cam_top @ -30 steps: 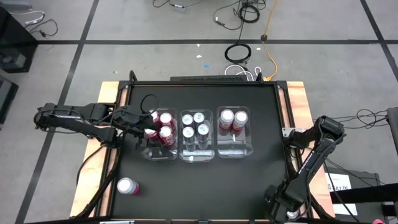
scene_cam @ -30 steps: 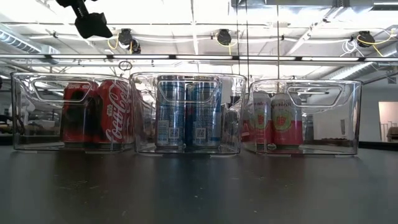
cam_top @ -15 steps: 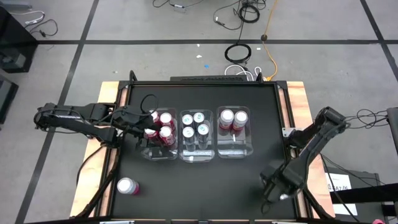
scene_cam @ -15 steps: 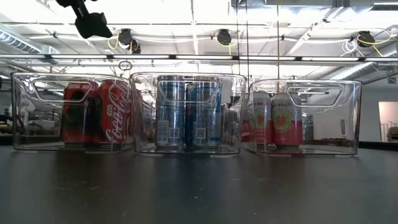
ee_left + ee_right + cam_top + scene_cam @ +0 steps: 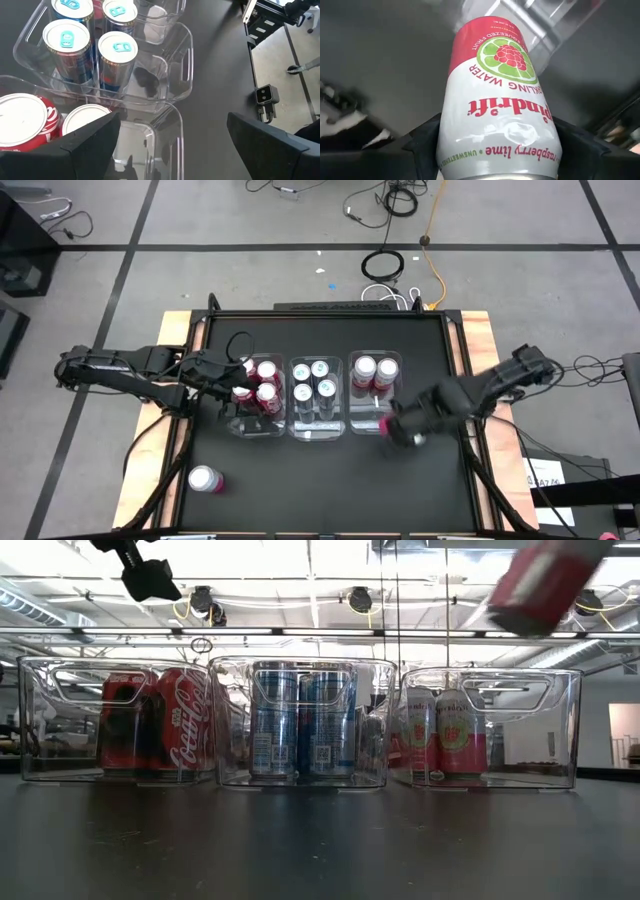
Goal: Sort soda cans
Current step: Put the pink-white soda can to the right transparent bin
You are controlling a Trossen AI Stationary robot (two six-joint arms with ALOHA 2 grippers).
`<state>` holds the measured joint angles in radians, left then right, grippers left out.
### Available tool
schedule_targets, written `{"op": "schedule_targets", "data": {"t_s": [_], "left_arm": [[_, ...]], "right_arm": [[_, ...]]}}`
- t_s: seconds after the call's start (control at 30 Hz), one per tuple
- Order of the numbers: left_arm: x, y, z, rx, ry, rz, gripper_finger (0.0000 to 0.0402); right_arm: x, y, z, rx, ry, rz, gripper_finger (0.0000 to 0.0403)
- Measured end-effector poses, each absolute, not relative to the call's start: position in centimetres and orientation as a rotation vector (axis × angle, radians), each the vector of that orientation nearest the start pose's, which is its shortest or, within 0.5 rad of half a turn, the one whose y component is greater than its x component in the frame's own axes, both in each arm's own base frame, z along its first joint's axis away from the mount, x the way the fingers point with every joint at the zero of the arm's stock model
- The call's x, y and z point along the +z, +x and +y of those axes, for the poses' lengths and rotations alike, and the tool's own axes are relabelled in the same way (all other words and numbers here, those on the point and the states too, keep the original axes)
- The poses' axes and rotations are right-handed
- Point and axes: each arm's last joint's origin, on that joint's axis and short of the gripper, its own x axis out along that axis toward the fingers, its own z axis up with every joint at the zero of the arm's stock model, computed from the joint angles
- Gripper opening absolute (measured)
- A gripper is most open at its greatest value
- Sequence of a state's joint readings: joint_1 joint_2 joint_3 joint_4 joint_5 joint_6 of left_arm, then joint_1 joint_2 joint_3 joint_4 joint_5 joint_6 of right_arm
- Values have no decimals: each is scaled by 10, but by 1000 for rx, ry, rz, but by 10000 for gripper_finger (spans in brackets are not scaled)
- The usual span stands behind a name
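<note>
- While I watch from overhead, my right gripper [image 5: 388,424] sits right of centre in the frame, just at the lower right corner of the right-hand bin [image 5: 377,393], its jaws closed around a pink raspberry-lime can [image 5: 498,105].
- From table height that can [image 5: 545,582] hangs tilted at the upper right, above the bin rim [image 5: 490,675] and clear of it.
- My left gripper [image 5: 238,392] is over the left bin [image 5: 256,412] at centre left, jaws spread wide and holding nothing; the bin's vacant near end lies between the fingers [image 5: 85,145].
- Red cans [image 5: 266,383] fill the left bin's upper half, blue cans [image 5: 312,380] the middle bin [image 5: 317,423], and pink cans [image 5: 375,372] the right bin's upper half.
- One loose pink can [image 5: 204,479] lies at lower left on the tabletop [image 5: 330,480], near its left edge.
- Below the three bins the dark tabletop is open across to the right edge.
</note>
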<state>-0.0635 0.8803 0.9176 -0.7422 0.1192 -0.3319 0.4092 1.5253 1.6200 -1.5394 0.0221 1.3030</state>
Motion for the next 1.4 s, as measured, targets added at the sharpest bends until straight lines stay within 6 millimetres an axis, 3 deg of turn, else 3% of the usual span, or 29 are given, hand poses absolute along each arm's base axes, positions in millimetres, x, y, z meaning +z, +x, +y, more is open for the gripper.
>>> {"op": "schedule_targets", "data": {"t_s": [0.2, 0.43, 0.6, 0.83, 1.17, 1.4], "left_arm": [[314, 167, -14, -58, -333, 728, 375], [314, 167, -14, -59, -332, 728, 375], [313, 167, -14, -59, -330, 728, 375], [313, 167, -14, -69, -306, 727, 375], [314, 167, -14, -71, -306, 727, 375], [314, 167, -14, -73, -310, 728, 375]], "right_arm": [[353, 257, 52, -660, 741, 1346, 278], [319, 288, 9, -660, 731, 1530, 278], [287, 302, -7, -615, 678, 1668, 282], [254, 294, -31, -651, 683, 1764, 282], [237, 291, -52, -656, 803, 1738, 285], [233, 294, -54, -655, 798, 1704, 329]]}}
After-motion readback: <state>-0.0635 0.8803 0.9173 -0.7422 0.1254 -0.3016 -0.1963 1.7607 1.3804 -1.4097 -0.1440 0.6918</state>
